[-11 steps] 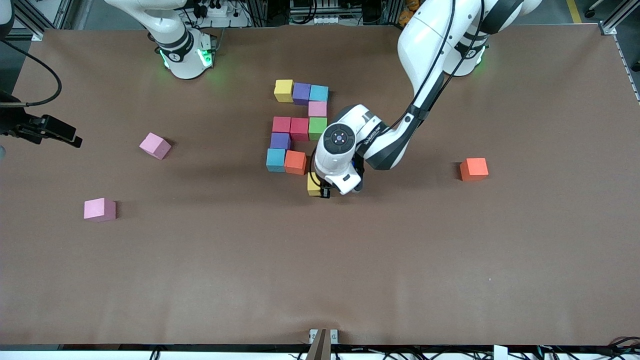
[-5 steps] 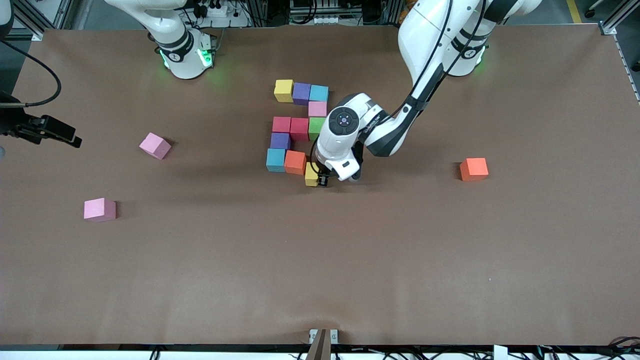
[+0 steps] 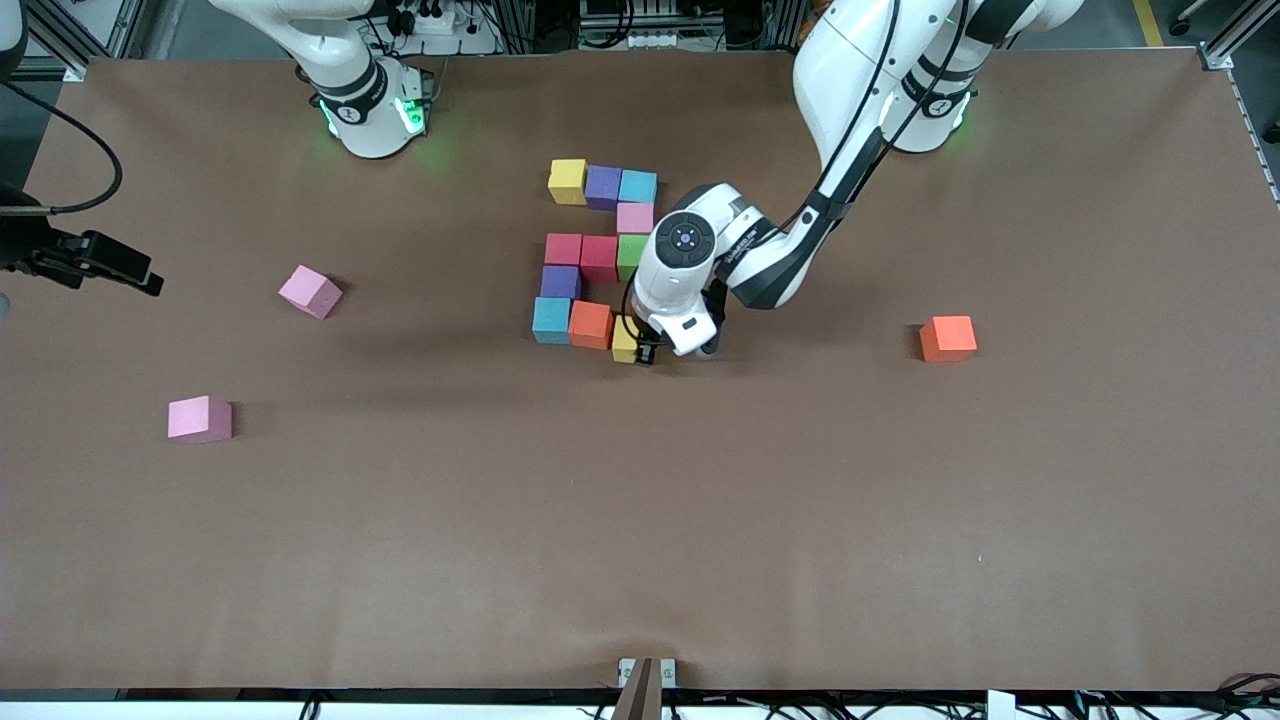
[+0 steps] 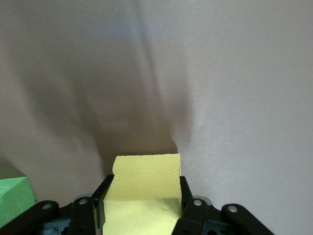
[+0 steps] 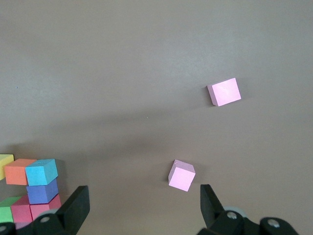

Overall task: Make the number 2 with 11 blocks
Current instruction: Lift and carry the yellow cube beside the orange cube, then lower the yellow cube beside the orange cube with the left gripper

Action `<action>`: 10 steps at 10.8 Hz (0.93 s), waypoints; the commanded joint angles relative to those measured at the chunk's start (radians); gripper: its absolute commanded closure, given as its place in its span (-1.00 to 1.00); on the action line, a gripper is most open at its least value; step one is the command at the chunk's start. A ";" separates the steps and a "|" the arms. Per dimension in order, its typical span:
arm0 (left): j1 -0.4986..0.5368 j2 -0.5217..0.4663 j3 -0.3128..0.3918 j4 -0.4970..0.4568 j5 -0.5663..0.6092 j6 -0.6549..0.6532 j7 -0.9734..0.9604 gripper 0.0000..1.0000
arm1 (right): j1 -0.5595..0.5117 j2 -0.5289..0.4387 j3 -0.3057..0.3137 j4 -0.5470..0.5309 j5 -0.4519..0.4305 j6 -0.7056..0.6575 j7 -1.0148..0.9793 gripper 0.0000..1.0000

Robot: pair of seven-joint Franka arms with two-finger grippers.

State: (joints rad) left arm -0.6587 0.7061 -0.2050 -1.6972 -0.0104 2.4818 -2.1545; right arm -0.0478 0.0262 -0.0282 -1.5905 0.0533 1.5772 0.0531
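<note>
Here, matte yellow block [image 4: 145, 183] clamped in left gripper [image 3: 641, 352], beside orange block [image 3: 591, 324]

Brown table [image 3: 700, 520]: joined blocks [image 3: 590, 250] beside the left gripper [image 3: 645, 352], orange block [image 3: 947, 338] toward the left arm's end, two pink blocks [image 3: 310, 291] [image 3: 199, 419] toward the right arm's end.

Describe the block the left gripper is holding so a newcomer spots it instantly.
Find the cluster of coloured blocks mid-table, between the two arm bases. Its row nearest the front camera reads light blue block, orange block, then the yellow block. It is the only one clamped in the left gripper.
</note>
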 commanded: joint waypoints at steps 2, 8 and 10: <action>0.002 -0.037 -0.016 -0.059 0.018 0.016 0.015 1.00 | -0.020 0.008 0.014 0.015 -0.003 -0.002 0.010 -1.00; 0.002 -0.037 -0.017 -0.067 0.004 0.016 0.004 1.00 | -0.020 0.012 0.014 0.017 -0.003 0.000 0.010 -1.00; 0.001 -0.036 -0.017 -0.065 0.003 0.016 -0.011 1.00 | -0.020 0.012 0.016 0.017 -0.003 -0.002 0.010 -1.00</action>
State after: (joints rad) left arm -0.6594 0.6978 -0.2190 -1.7208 -0.0104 2.4859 -2.1474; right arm -0.0478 0.0308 -0.0282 -1.5905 0.0533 1.5802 0.0531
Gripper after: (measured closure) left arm 0.449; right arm 0.000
